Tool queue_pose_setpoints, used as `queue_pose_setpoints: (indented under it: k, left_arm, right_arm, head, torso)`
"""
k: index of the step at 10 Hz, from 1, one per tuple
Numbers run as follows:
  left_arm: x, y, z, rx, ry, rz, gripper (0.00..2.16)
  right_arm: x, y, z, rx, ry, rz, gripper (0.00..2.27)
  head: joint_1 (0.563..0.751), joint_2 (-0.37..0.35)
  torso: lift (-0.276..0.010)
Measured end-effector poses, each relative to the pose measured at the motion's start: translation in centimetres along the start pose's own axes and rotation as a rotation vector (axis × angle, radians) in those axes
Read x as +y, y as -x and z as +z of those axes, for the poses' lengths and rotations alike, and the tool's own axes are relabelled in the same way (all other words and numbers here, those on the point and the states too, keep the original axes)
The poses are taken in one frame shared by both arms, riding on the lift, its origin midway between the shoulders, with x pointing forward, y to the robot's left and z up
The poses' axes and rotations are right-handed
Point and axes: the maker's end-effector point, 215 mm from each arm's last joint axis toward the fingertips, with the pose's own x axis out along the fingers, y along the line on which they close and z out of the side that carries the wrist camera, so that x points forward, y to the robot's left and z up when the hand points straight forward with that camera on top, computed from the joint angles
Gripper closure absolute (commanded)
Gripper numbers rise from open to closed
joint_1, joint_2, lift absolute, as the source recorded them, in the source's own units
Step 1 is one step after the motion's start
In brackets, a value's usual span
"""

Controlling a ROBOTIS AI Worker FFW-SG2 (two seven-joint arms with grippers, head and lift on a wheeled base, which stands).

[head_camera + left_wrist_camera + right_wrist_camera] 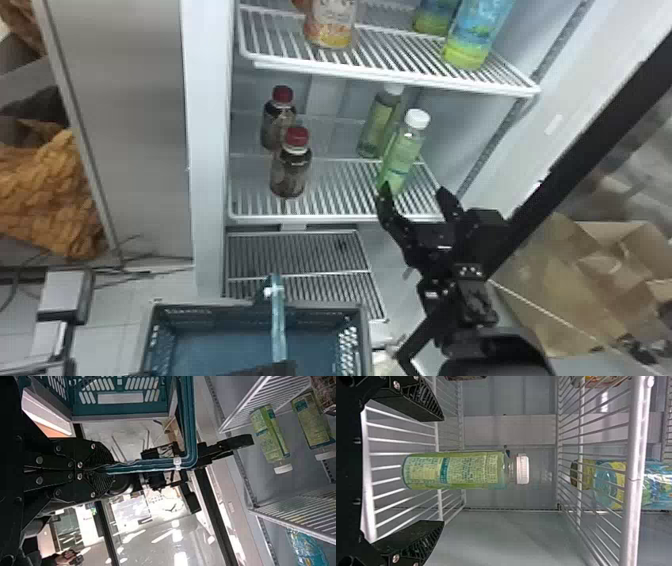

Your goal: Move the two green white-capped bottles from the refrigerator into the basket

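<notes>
Shelf point(300, 217), front green bottle point(401, 157) and rear green bottle point(381, 122) on its right side, right end effector point(414, 189) wide and empty at its front edge, left end effector point(270, 369) clamping basket handle point(278, 320) below it

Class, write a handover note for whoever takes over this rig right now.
Left gripper: jaws closed on the basket handle.
Right gripper: jaws open at the front green bottle, not gripping it.
Rear green bottle: behind the front one, same shelf.
Done: basket handle held; neither green bottle transferred.
To do: move both into the basket.
</notes>
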Motion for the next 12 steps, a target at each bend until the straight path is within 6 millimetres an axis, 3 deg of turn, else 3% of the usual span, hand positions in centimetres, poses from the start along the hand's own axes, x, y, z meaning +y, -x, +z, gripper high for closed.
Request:
queue_pose_setpoints:
  k: [9, 12]
  left_arm:
    - [-0.2, -0.1, 0.3, -0.003, -0.007, -0.004, 1.14]
    - [-0.3, -0.2, 0.5, -0.005, -0.012, -0.005, 1.14]
  right_arm:
    - [-1.0, -7.2, 0.6, -0.038, 0.015, -0.029, 0.13]
    - [-1.4, -9.1, 0.6, -0.037, 0.006, -0.042, 0.33]
  head:
    - [0.695, -0.35]
    - [0.695, -0.35]
  torso:
    - [-0.263]
    - [-0.263]
